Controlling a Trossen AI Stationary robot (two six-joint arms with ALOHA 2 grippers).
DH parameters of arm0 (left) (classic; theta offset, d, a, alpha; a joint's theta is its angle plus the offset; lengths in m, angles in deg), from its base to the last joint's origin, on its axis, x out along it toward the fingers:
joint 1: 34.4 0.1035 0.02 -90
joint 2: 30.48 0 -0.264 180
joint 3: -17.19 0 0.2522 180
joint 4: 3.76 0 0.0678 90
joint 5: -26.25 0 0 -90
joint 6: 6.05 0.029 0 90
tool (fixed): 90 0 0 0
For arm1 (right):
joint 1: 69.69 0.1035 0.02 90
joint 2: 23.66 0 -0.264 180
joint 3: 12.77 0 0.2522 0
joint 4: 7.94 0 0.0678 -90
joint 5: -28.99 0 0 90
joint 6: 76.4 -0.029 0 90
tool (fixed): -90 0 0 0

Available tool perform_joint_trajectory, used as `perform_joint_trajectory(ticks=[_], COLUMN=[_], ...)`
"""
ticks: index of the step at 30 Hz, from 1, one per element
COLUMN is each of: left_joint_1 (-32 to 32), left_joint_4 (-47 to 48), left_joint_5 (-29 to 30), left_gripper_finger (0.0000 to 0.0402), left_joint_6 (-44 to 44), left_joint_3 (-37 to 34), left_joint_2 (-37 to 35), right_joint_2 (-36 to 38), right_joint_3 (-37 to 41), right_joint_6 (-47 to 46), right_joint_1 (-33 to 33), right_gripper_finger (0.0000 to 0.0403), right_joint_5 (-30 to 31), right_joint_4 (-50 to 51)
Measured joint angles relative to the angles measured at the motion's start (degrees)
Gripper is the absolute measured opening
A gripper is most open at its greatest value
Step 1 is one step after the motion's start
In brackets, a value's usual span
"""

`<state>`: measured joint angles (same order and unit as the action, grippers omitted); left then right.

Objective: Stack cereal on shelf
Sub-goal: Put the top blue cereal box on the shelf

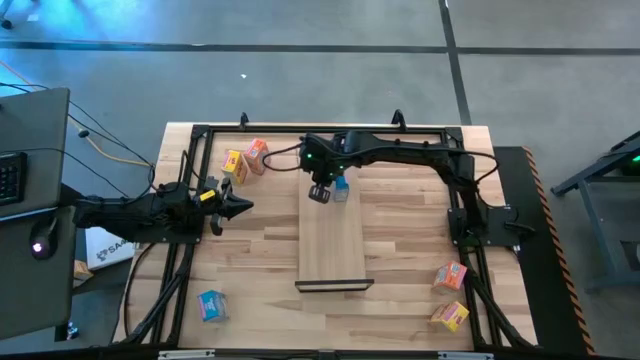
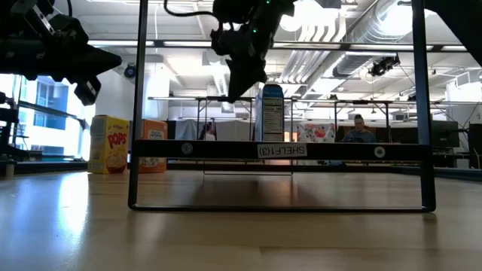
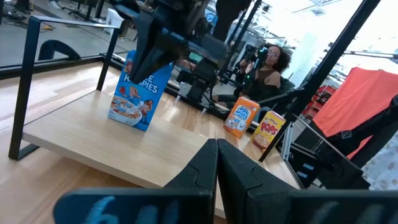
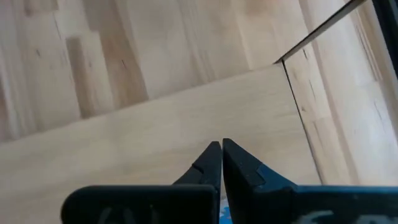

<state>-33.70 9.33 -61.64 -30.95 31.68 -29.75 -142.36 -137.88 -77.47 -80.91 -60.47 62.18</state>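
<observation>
On the table (image 1: 250, 260) the shelf (image 1: 333, 240) carries one blue cereal box (image 1: 342, 188) upright at its far end, the right gripper (image 1: 320, 194) hangs just beside it with fingers pressed together, and the left gripper (image 1: 240, 207) waits left of the shelf, also pressed together.

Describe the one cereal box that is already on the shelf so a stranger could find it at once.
Find the shelf, the long pale board with black end frames lying mid-table. At its far end, under the shut right gripper, stands a blue cereal box, upright. It is the only box on the board; the other blue box lies on the tabletop, on the left arm's side.
</observation>
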Motion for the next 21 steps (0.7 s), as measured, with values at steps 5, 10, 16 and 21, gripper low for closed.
perform_joint_trajectory(ticks=[5,10,16,21], left_joint_1=[0.0,0.0,0.0,0.0], left_joint_4=[0.0,0.0,0.0,0.0], left_joint_5=[0.0,0.0,0.0,0.0], left_gripper_finger=[0.0001,0.0001,0.0001,0.0001], left_joint_6=[0.0,0.0,0.0,0.0], left_joint_3=[0.0,0.0,0.0,0.0], left_joint_2=[0.0,0.0,0.0,0.0], right_joint_2=[-0.7,-0.7,-0.7,-0.7], right_joint_3=[0.0,0.5,0.5,0.5], right_joint_6=[6.4,13.7,17.9,17.7], right_joint_1=[0.0,0.8,1.7,1.5], right_gripper_finger=[0.0,0.0,0.0,0.0], right_joint_5=[0.6,2.4,2.4,2.8], right_joint_4=[1.8,2.9,4.5,6.6])
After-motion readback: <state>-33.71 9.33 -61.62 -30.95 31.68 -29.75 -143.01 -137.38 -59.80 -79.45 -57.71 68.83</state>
